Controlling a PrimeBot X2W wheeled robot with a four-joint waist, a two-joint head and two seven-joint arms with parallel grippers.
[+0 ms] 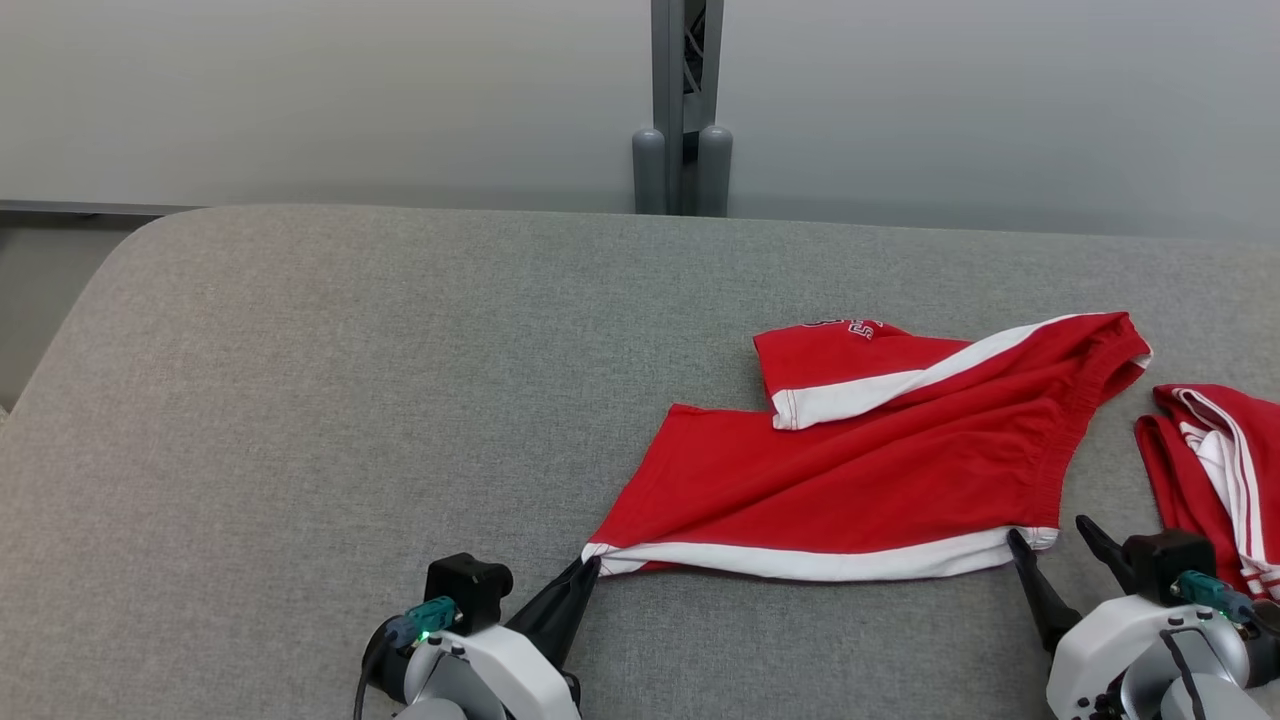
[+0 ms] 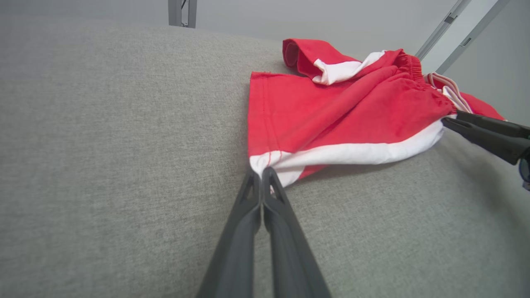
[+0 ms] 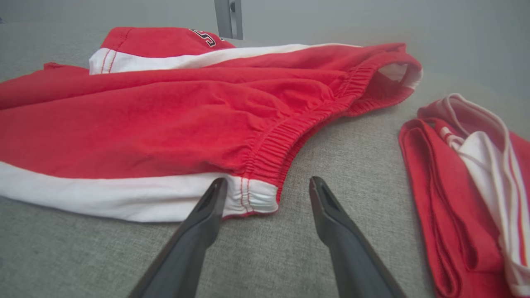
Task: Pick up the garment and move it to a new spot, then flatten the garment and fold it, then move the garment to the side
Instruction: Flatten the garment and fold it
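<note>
Head view: garment (image 1: 850, 470) at left hand (image 1: 590, 566)

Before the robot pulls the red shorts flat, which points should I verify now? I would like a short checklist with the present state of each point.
1. Left hand shut on the hem corner of the red fabric shorts with white stripes: ok.
2. Right hand gripping the waistband corner: not ok; it stands open at that corner.
3. Shorts lying flat: not ok; the far leg is folded over, the cloth ridged.
4. Second folded red and white garment apart from the shorts: ok.
5. Free room on the grey cloth-covered table to the robot's left: ok.
6. Both layers caught in the left hand: cannot tell.
</note>
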